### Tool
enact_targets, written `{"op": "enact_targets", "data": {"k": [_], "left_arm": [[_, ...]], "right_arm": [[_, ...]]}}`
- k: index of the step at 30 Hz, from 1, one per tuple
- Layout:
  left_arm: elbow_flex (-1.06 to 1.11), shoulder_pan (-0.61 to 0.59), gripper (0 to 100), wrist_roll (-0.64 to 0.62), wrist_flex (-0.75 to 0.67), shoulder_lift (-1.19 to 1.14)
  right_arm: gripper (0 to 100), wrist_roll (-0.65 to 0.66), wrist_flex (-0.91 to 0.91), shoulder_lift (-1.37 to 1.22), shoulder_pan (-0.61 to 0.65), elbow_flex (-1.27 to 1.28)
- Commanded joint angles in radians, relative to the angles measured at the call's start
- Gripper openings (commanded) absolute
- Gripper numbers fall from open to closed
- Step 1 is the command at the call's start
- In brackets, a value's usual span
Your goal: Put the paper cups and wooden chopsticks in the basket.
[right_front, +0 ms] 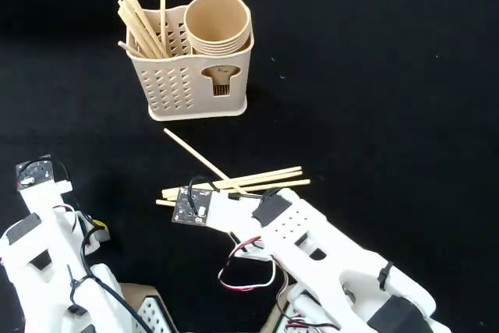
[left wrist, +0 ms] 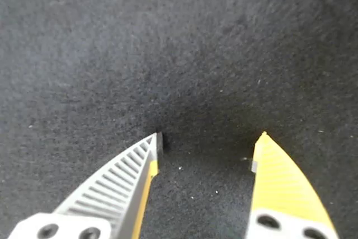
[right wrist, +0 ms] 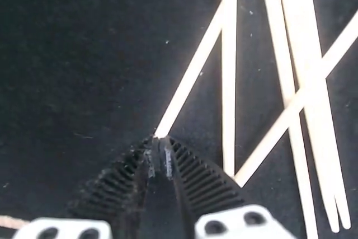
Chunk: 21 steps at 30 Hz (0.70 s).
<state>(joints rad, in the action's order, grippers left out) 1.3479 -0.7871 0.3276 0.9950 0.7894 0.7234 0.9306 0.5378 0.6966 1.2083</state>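
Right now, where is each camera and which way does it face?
High view: fixed above, looking down at basket, loose chopsticks; left arm, right arm show.
Left wrist view: on left arm, facing table; open left claw shows.
Right wrist view: on right arm, facing loose chopsticks; right claw pinches one.
Shared: loose chopsticks, high and right wrist views.

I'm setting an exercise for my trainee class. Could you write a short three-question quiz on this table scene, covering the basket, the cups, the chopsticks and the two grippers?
1. True or false: the paper cups sit stacked inside the basket.
2. Choose one. The left gripper has its jaws: A) open over bare table; B) shut on a cup; C) shut on a chopstick.
3. Fill in: the loose chopsticks lie on the table by the right gripper, whose jaws are ____.
Key: 1 true; 2 A; 3 shut.
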Motion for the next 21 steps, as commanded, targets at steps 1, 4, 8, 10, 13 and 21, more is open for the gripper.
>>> {"op": "enact_targets", "data": {"k": [1, 4, 8, 10, 13, 21], "left_arm": [[0.005, 0.019, 28, -0.006, -0.018, 0.002], [0.005, 0.019, 28, -0.006, -0.018, 0.002], [0.005, 0.019, 28, -0.006, -0.018, 0.002], [0.005, 0.019, 28, -0.006, -0.018, 0.002], [0.005, 0.019, 28, -0.006, -0.018, 0.002], [0.005, 0.019, 28, -0.006, -0.018, 0.002]], "right_arm": [[1.1, 0.009, 0.034, 0.002, 0.011, -0.035], [1.1, 0.005, 0.087, 0.002, 0.015, -0.087], [5.5, -0.015, 0.178, 0.004, 0.044, -0.127], [13.2, -0.060, 0.189, 0.004, 0.061, -0.128], [17.8, -0.072, 0.189, 0.002, 0.075, -0.125], [13.8, -0.072, 0.186, -0.002, 0.077, -0.105]]}}
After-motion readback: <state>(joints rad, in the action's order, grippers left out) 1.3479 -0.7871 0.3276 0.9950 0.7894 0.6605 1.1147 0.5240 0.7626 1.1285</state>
